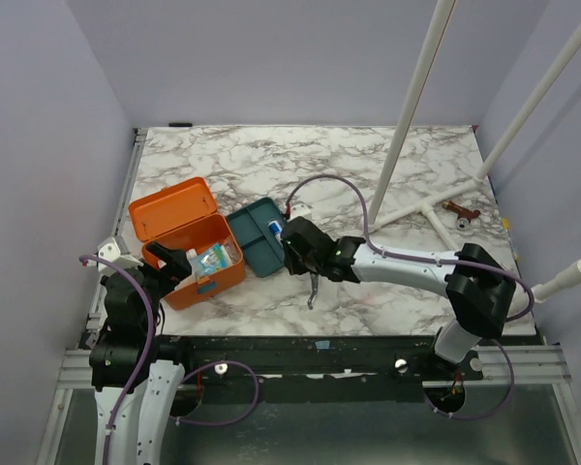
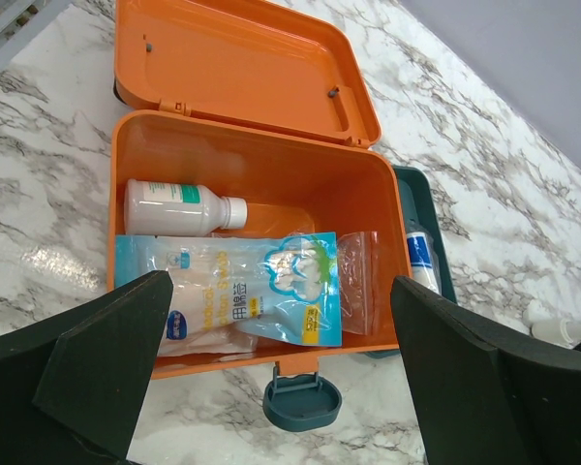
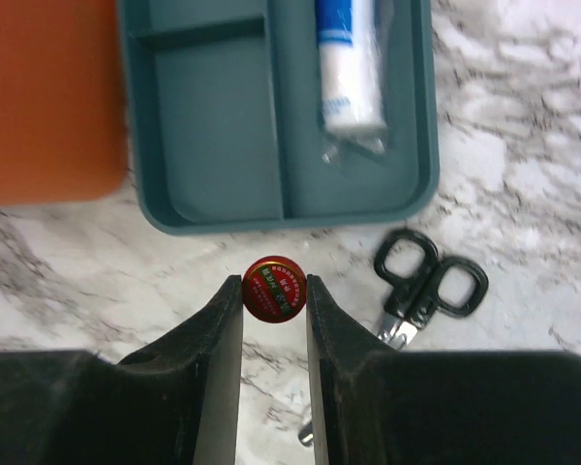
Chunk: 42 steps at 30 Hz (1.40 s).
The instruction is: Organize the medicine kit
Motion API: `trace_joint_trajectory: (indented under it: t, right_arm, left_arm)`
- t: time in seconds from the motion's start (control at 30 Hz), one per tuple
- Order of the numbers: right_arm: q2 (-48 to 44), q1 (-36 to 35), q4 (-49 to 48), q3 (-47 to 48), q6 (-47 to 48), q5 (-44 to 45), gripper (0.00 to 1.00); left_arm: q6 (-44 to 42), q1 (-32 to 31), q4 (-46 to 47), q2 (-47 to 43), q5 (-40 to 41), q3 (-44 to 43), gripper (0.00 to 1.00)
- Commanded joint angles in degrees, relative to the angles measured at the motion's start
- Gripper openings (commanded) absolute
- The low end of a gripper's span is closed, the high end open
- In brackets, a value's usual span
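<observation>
**Room:** plain lilac walls [image 1: 271,58] on three sides. White tube frame [image 1: 416,97] stands at the far right.

**Worktop** [image 1: 387,165]: white slab with grey marble veining.

**Right arm** [image 1: 416,263]: stretched low from its base leftward across the near half of the worktop, wrist close to the tray. Right pincer [image 3: 274,286] points down, fingers narrowed and pressed to either side of a small round red tin [image 3: 274,293]. The tin is off the surface.

**Left arm** [image 1: 126,329]: folded close to its base at the near left corner. Left pincer [image 2: 281,283] has its fingers spread wide and grips nothing, facing the open kit.

**Medicine kit** [image 1: 208,286]: orange box at the left of the worktop, lid [image 1: 171,208] thrown back, dark teal latch [image 2: 300,402] on the near wall.

**Compartment tray** [image 1: 257,247]: dark teal, touching the kit's right side.

**Kit contents:** printed blue-and-white packet [image 2: 242,295], white bottle [image 2: 179,206] lying on its side, clear zip bag [image 2: 356,281].

**Tray contents:** one white-and-blue tube [image 3: 349,68] in the right compartment.

**Scissors** [image 3: 431,286]: black-handled, on the worktop just beside the tray's near edge.
</observation>
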<state>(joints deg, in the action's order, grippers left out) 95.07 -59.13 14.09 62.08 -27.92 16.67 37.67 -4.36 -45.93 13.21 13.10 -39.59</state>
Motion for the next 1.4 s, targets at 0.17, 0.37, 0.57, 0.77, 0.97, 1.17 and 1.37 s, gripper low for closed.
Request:
trace_joint_trajectory:
  t: [0.17,0.37,0.57,0.77,0.97,1.17,1.37]
  right_arm:
    - [9.2,0.2,0.7,12.2,3.3,-2.8,0.17]
    - [15.3,0.1,1.5,17.2,3.3,-3.1,0.17]
    - [20.9,0.1,2.3,20.8,3.6,-3.7,0.17]
    - [24.0,0.1,2.5,22.7,3.6,-3.5,0.2]
    - [24.2,0.1,2.8,23.4,3.7,-3.4,0.33]
    - [22.6,0.2,3.0,23.1,3.7,-3.1,0.4]
    - [21.0,0.2,4.0,23.6,3.9,-2.4,0.44]
  left_arm:
    - [-0.9,0.0,1.3,-0.8,-1.2,0.5,0.99]
    - [-1.0,0.0,1.5,-0.6,-1.4,0.6,0.98]
    - [-1.1,-0.1,1.5,-0.4,-1.7,0.5,0.99]
    - [-1.2,0.0,1.5,-0.3,-1.6,0.6,0.98]
    - [-1.2,0.0,1.5,-0.5,-1.8,0.5,0.99]
    - [-1.2,0.0,1.6,-0.5,-1.7,0.6,0.98]
    - [-1.2,-0.1,1.5,-0.5,-1.6,0.5,0.99]
